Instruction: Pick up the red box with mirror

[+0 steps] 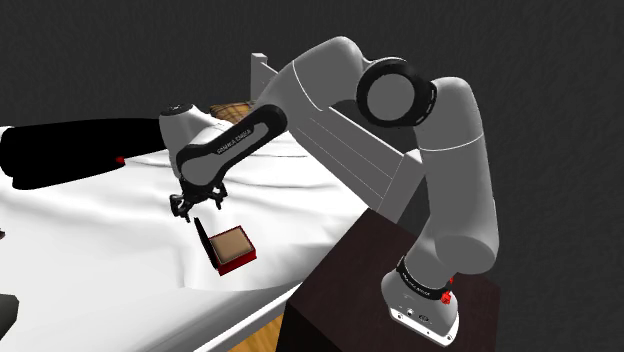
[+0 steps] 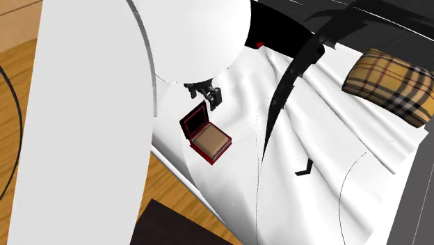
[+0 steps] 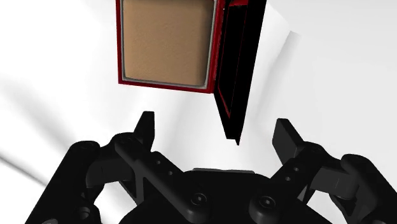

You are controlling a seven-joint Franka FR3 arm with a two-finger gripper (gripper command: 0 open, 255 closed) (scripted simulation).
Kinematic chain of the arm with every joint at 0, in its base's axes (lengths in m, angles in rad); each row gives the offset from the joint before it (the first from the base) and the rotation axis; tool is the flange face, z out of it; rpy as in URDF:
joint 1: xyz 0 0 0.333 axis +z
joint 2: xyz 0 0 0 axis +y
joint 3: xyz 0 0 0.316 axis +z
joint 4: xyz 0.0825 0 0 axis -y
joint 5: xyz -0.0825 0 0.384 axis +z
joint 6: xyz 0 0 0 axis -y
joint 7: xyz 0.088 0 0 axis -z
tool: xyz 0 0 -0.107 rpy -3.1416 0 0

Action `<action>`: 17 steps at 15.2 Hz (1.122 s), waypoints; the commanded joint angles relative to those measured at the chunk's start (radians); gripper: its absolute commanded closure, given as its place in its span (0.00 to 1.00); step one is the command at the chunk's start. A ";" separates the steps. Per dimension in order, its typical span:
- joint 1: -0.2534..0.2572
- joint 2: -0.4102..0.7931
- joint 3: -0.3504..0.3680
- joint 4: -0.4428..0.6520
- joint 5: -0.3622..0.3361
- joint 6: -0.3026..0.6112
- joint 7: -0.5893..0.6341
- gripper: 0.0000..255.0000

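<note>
- Two black fingers (image 3: 145, 127) of the gripper (image 3: 216, 127) stand wide apart, clamped on nothing, and hover just above the task's thing.
- Between them, closer to one finger than the other, rises the raised lid (image 3: 238, 70) of the red box (image 3: 165, 44), a thin panel that is red at the edge and dark on its inner face. I cannot make out a mirror there.
- Beyond the lid lies the box's open tray. It holds a flat tan insert framed by a pale border, with nothing loose on it.
- The box sits on the white sheet (image 1: 100, 230) of a bed, near the bed edge by the dark stand (image 1: 340, 290), directly under the gripper (image 1: 197, 205).
- Risk: a straight descent could land a fingertip on the lid's top edge, folding it shut or tipping the box.
- Risk: closing on the lid alone would likely leave the tray hanging from its hinge, so it could swing or slip. Straddling the tray's walls looks safer.
- Risk: the sheet is soft and wrinkled, so an off-centre push may slide the box (image 2: 207, 139) instead of seating it between the fingers.
- Well apart, at the bed's far side, rests a tan plaid pillow (image 2: 389, 83).
</note>
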 commanded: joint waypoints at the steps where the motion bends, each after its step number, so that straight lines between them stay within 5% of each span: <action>1: 0.024 0.087 -0.017 0.106 -0.010 -0.024 0.022 0.00; 12: 0.049 0.208 -0.042 0.182 -0.030 0.019 0.041 0.00; 13: 0.049 0.209 -0.042 0.181 -0.030 0.020 0.041 1.00; 17: 0.049 0.209 -0.042 0.181 -0.030 0.020 0.041 1.00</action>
